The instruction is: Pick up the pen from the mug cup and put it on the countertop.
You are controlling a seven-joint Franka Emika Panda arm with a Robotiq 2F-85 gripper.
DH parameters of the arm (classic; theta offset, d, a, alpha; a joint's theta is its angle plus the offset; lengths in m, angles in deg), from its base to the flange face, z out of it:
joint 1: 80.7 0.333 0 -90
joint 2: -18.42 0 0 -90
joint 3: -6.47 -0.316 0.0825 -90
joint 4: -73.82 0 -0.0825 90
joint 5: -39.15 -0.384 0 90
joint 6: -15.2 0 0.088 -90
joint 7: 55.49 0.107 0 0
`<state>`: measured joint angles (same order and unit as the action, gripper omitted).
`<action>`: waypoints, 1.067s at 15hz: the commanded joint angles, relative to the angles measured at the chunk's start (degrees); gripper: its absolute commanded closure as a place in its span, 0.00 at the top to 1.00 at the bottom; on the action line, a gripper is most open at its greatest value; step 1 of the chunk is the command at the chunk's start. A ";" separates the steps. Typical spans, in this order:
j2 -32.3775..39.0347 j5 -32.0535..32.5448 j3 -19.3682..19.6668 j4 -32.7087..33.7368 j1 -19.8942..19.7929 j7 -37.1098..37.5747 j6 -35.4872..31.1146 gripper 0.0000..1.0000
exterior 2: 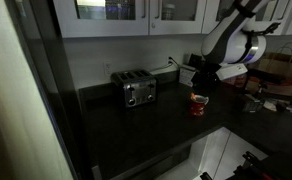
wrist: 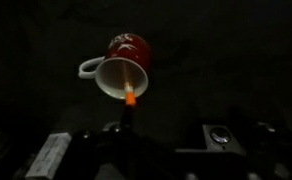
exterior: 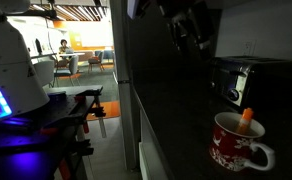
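1. the step in hand looks like the approach. the pen (exterior: 247, 115) sits in the mug (exterior: 238, 145) and nothing is gripped. the hand (exterior: 190, 35) hangs in the upper middle of the frame in an exterior view, well apart from the mug at lower right.
2. the frames are dark, but the hand is spread.
3. the mug stands upright on the dark table (exterior 2: 136, 130), right of the toaster (exterior 2: 138, 90) in an exterior view. in the wrist view the mug is at upper centre, with its handle to the left.
4. the pen stands steeply in the mug, leaning on the rim. its orange upper end pokes above the rim, and its lower end is hidden inside. in an exterior view its long axis runs from lower left to upper right. in the wrist view it is much foreshortened and lies at the lower edge of the mouth.
5. the next move probably calls for centring the hand over the exposed tip and lowering along the pen's lean. the fingers should straddle the shaft without touching the rim, then close.
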<state>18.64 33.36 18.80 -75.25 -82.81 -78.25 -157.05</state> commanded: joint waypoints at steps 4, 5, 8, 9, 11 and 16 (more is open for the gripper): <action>14.88 -10.84 -0.88 15.45 -2.55 -7.97 6.34 1.00; 12.22 -9.53 -0.85 11.95 -1.59 -7.53 3.24 1.00; 15.75 -9.53 -0.67 15.03 -2.84 -7.51 4.03 1.00; 15.74 -9.53 -0.75 15.10 -2.77 -7.47 4.06 1.00; 15.67 -9.54 -0.95 15.11 -2.54 -7.41 4.09 1.00; 18.58 4.99 0.07 18.58 -5.52 1.29 17.97 1.00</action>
<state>36.03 31.55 19.13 -59.67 -86.78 -81.57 -146.65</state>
